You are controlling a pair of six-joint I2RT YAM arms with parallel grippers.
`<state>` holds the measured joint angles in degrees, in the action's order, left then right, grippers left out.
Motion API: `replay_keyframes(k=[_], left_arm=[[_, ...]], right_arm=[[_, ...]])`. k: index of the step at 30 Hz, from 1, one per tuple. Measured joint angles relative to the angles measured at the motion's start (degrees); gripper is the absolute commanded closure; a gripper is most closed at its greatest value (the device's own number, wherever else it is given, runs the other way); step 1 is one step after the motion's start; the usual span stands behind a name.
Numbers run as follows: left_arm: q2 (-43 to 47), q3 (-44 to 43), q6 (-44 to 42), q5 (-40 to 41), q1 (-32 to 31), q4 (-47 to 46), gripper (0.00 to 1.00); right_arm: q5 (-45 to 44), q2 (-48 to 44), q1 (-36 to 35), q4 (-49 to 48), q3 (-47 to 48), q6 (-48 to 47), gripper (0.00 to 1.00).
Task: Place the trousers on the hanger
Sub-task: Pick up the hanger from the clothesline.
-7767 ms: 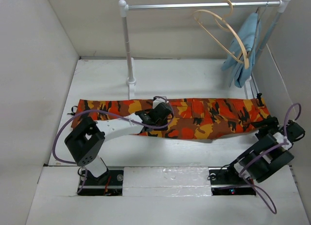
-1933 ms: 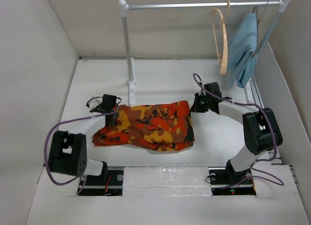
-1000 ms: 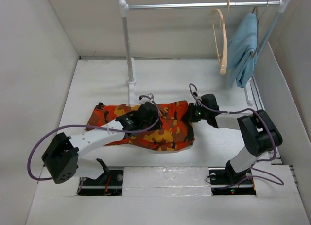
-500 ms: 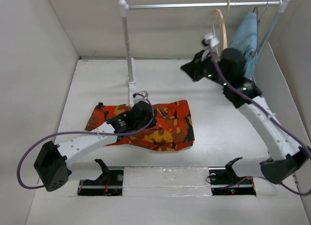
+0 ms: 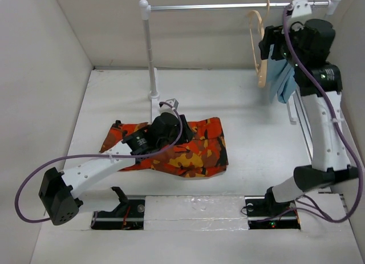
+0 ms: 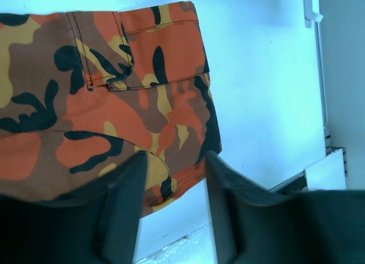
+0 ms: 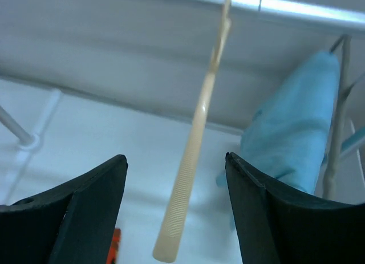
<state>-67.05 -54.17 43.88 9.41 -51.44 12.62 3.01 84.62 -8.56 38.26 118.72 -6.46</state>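
The camouflage trousers [image 5: 191, 153] lie folded on the white table, left of centre. My left gripper [image 5: 165, 127] hovers over their back edge, jaws open and empty; its wrist view shows the trousers [image 6: 97, 98] under the fingers [image 6: 122, 207]. The tan wooden hanger [image 5: 261, 47] hangs edge-on from the rail [image 5: 228, 6]. My right gripper [image 5: 272, 44] is raised high just right of the hanger, open and empty. In its wrist view the hanger [image 7: 191, 173] hangs between the spread fingers [image 7: 94, 207], without visible contact.
A white rack post [image 5: 150, 59] stands just behind the trousers. A light-blue cloth [image 5: 282, 78] hangs at the rail's right end, behind my right gripper; it also shows in the right wrist view [image 7: 291, 127]. White walls close in on three sides.
My right arm has swung up and right, from left of the hanger to level with it by the rail. My left gripper has stayed over the trousers, shifting slightly back.
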Motion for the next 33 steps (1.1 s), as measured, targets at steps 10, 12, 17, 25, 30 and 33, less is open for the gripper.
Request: replay_keyframes(k=[10,12,17,25,30,33], left_arm=[[5.11,4.39,0.02,-1.44,0.02,-0.37,0.55],[5.70,5.25,0.20,-1.57,0.02,-0.28,0.56],[6.10,5.90,1.01,-1.90,0.00,0.13,0.56],[4.09,-1.88,-0.07,-2.58,0.00,2.78,0.37],[2.32,-12.70,-2.51,-3.06,0.20,3.28,0.36],[1.97,-17.03,-3.17,-4.85,0.85,3.06,0.38]], right_arm=[[-5.03,6.16,0.31,4.31,-7.78,0.52,0.46],[-5.46,5.88,0.31,3.80,-8.57,0.72,0.57],[-8.17,3.23,-0.24,1.31,-12.00,1.81,0.91],[-12.09,0.07,-2.56,0.15,-12.37,2.43,1.00],[-12.94,-1.90,-2.80,0.17,-12.37,2.49,1.00],[-12.94,-4.61,-3.13,-0.48,-15.17,2.67,1.00]])
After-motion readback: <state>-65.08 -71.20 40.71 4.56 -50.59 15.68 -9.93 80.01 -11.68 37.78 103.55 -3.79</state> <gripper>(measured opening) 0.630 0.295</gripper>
